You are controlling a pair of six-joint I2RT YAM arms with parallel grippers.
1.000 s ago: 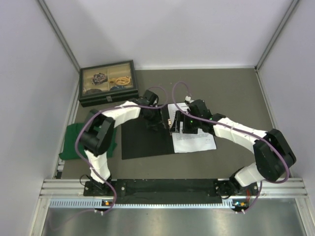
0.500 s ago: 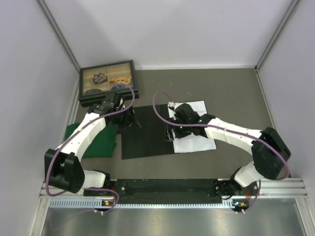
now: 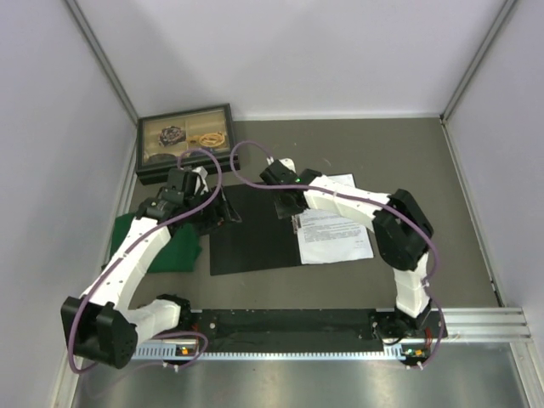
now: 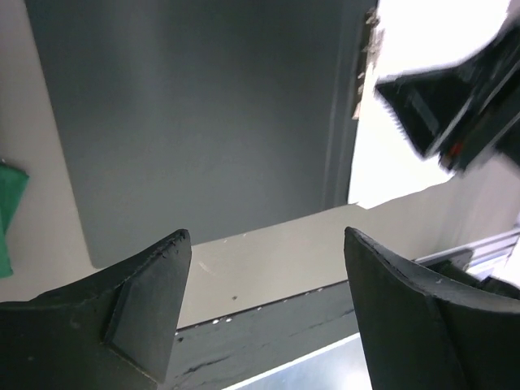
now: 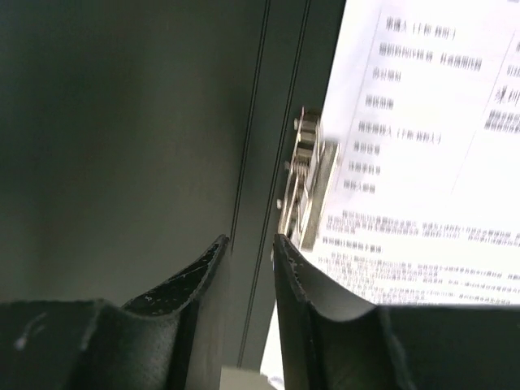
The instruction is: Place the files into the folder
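Right tool (image 3: 283, 206) (nearly clenched, empty) has retreated toward folder (image 3: 253, 229) spine; left tool (image 3: 223, 210) released.

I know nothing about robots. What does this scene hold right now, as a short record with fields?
folder: open flat, black inside up, metal clip beside its spine
files: printed sheets lying on the folder's right half
left gripper: fingers wide apart above the folder, holding nothing
right gripper: fingers nearly together beside the clip
elsewhere: green cloth, glass-lidded box
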